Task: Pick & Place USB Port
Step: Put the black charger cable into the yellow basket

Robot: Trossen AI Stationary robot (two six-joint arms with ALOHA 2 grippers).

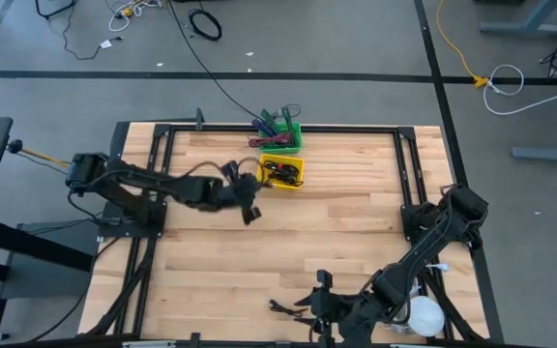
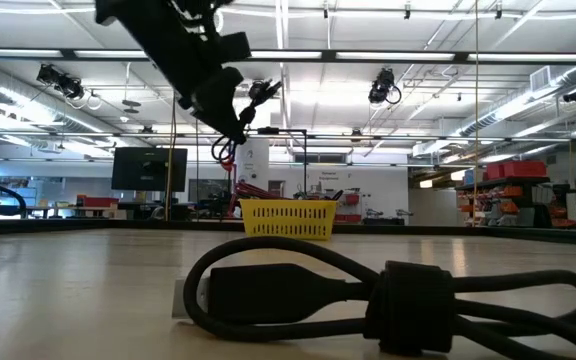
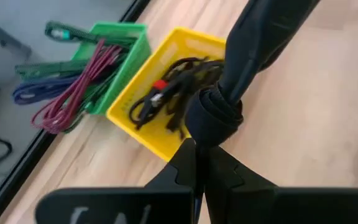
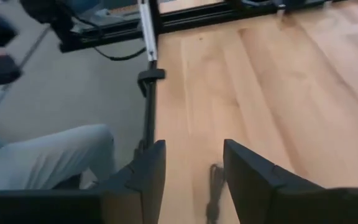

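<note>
My left gripper (image 1: 248,199) hangs above the table just left of the yellow basket (image 1: 283,172) and is shut on a bundled black USB cable (image 3: 213,115). In the low view this gripper (image 2: 223,95) is high over the wood with the cable (image 2: 258,97) beside it. The yellow basket (image 3: 166,99) holds more black cables. A second black cable (image 1: 283,309) lies coiled on the table near the near edge, large in the low view (image 2: 388,295). My right gripper (image 4: 192,150) is part open high above it, with the cable still untouched. My left gripper pinches the black cable bundle at its wrapped middle (image 3: 211,124) between the two shut fingers (image 3: 191,168). The bundle is lifted clear of the table. Part of the cable runs on past the fingers (image 3: 260,37).
A green basket (image 1: 283,135) with purple, red and green cables stands behind the yellow one at the far edge. A white round object (image 1: 422,314) sits by the right arm's base. A person's trouser leg (image 4: 48,155) shows beyond the near table edge. Bare wood lies mid-table (image 1: 337,232).
</note>
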